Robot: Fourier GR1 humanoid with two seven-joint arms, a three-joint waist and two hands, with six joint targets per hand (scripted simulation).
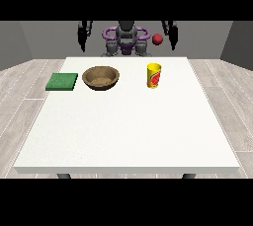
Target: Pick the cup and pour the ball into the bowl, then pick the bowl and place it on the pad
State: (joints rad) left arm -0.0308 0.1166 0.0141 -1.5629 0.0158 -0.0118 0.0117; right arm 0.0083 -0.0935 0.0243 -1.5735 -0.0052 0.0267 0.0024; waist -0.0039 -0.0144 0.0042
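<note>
The white table [128, 131] spreads wide toward six o'clock with bare surface, its far edge at twelve o'clock just before the robot [126, 40]. Along that far part stand the yellow cup [154, 75] with a red mark, upright at one o'clock, the brown bowl [101, 78] at eleven o'clock and the flat green pad [62, 82] at ten o'clock near the edge; a red ball [157, 39] shows above the cup, apart from it. The hand at the view's left [84, 35] and the hand at the view's right [171, 33] hang raised behind the table, touching nothing; whether their fingers are spread I cannot tell.
</note>
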